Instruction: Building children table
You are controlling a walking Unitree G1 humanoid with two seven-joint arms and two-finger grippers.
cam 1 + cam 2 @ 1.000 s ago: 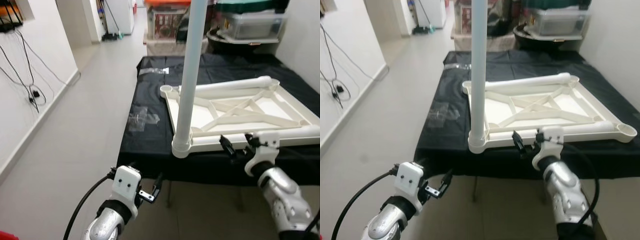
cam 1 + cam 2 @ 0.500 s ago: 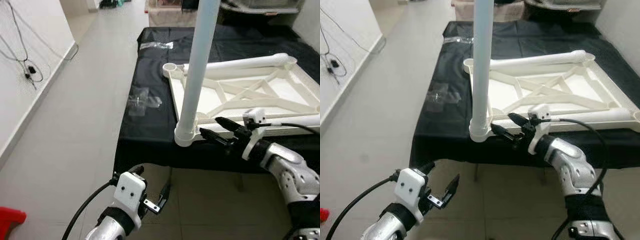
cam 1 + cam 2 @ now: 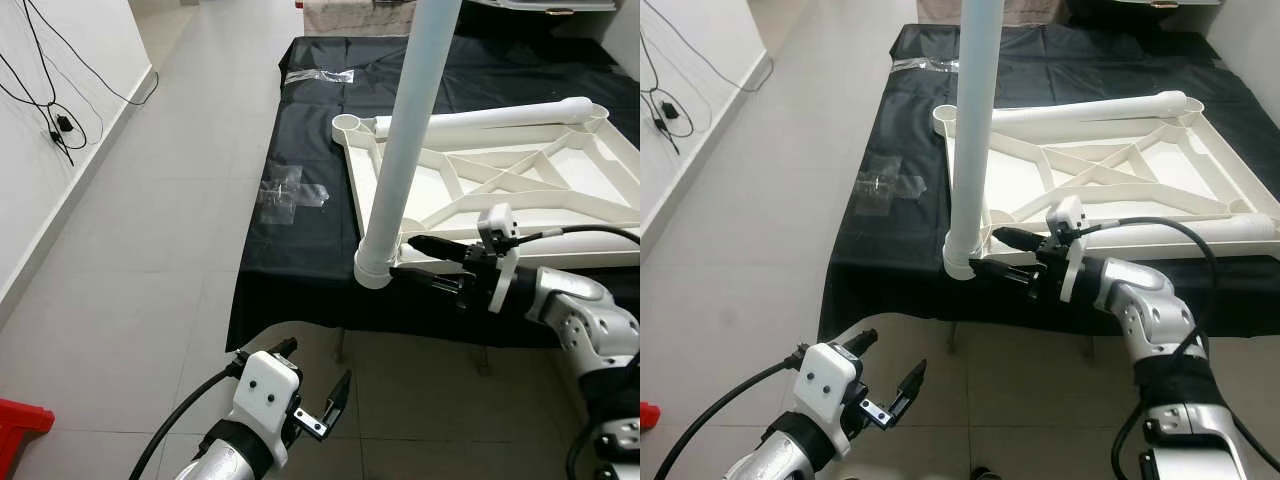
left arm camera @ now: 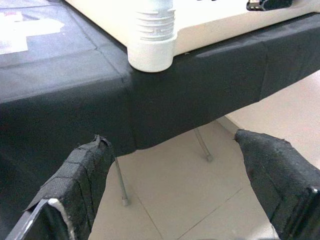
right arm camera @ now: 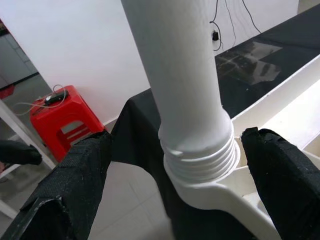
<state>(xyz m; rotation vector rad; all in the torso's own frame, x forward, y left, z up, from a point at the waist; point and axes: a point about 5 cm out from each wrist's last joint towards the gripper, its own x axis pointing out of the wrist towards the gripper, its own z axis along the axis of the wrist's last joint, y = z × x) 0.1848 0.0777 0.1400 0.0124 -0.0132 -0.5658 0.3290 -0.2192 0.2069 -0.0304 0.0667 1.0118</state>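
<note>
Tabletop: white children's tabletop (image 3: 500, 195) lies underside up on the black-covered bench (image 3: 310, 130), right of centre in the head views.
Progress: one white leg (image 3: 405, 150) stands upright in the near-left corner socket (image 3: 372, 268); its threads still show above the socket collar in the right wrist view, so judged not fully screwed home. A second leg (image 3: 480, 117) lies along the far edge. Far-left socket (image 3: 346, 124) is vacant. Most assembly remains.
Right gripper (image 3: 425, 262): fingers spread wide, either side of the leg base, just beside it; not seen to touch.
Left gripper (image 3: 898, 392): low at lower left, fingers apart, holding nothing.
Extras: strips of clear tape on the cloth.
</note>
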